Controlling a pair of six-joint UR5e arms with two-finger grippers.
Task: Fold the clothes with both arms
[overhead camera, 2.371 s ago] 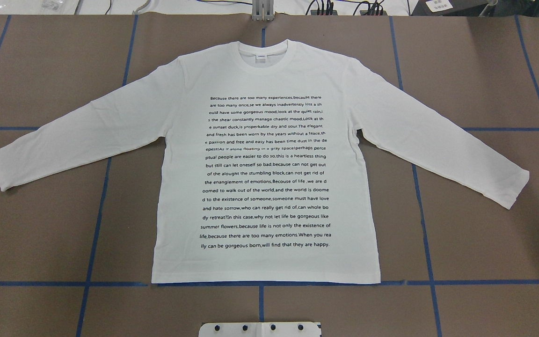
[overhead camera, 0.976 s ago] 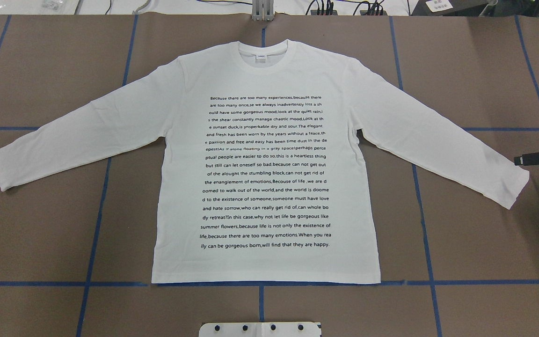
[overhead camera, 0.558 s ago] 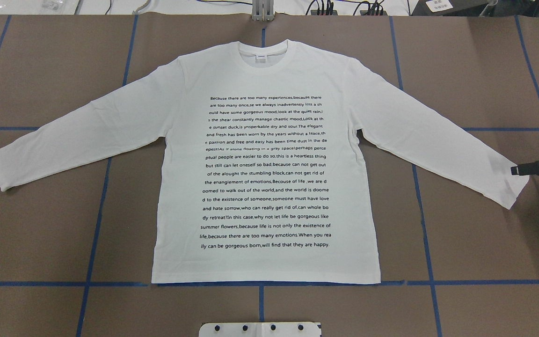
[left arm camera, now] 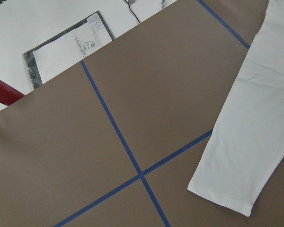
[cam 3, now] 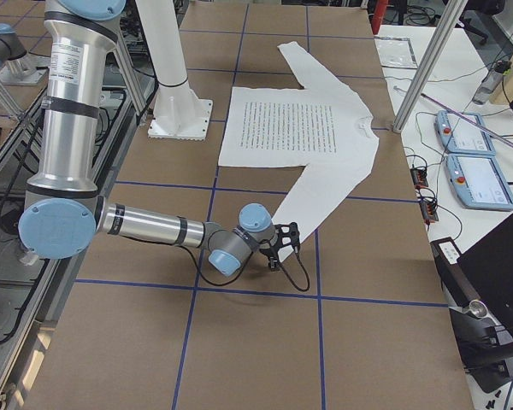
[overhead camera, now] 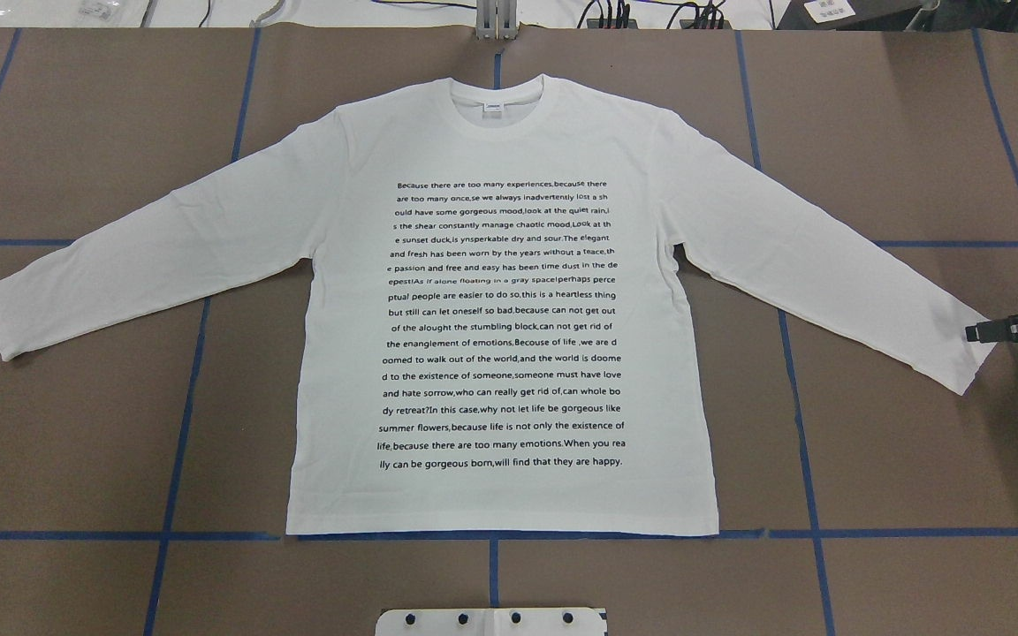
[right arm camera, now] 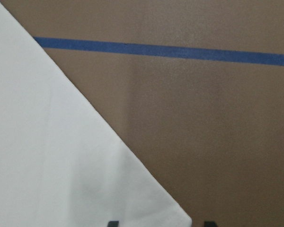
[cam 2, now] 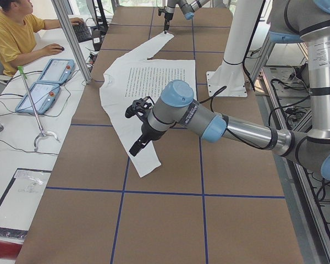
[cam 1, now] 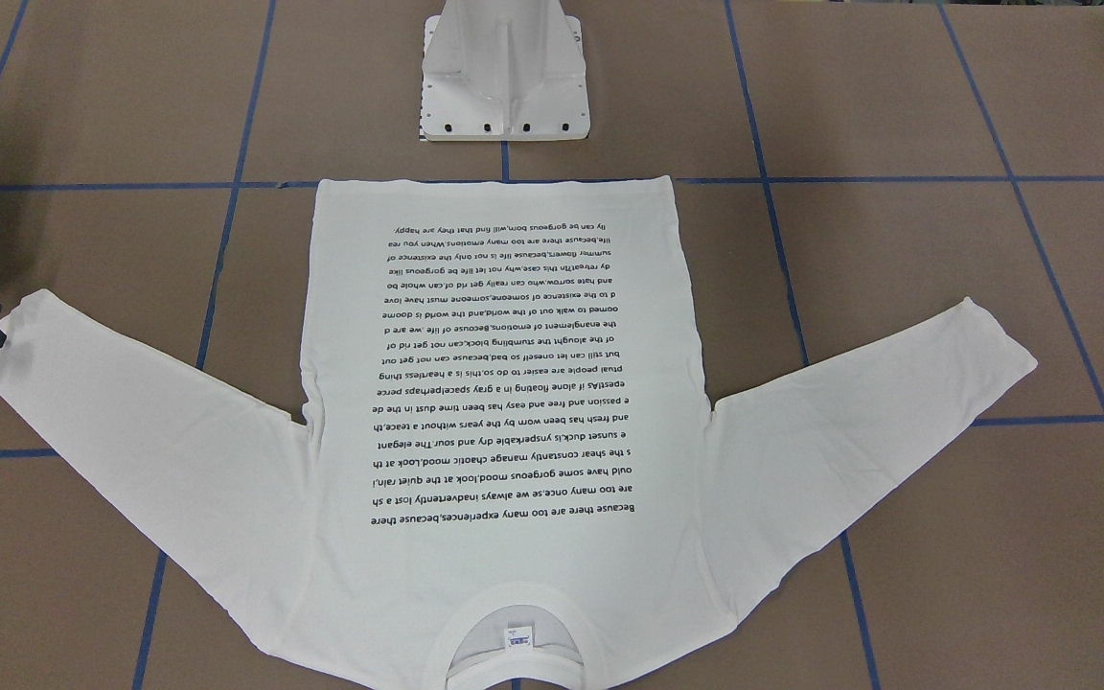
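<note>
Right hand (overhead camera: 974,333) half cropped, at T-shirt (overhead camera: 500,309) cuff (overhead camera: 960,358)

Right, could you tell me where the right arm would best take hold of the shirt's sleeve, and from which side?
Probably the cuff, approached from its outer end. The sleeve lies flat and straight, with its free cuff edge facing the right gripper. In the wrist view the fingertips stand apart at the cuff's corner.
</note>
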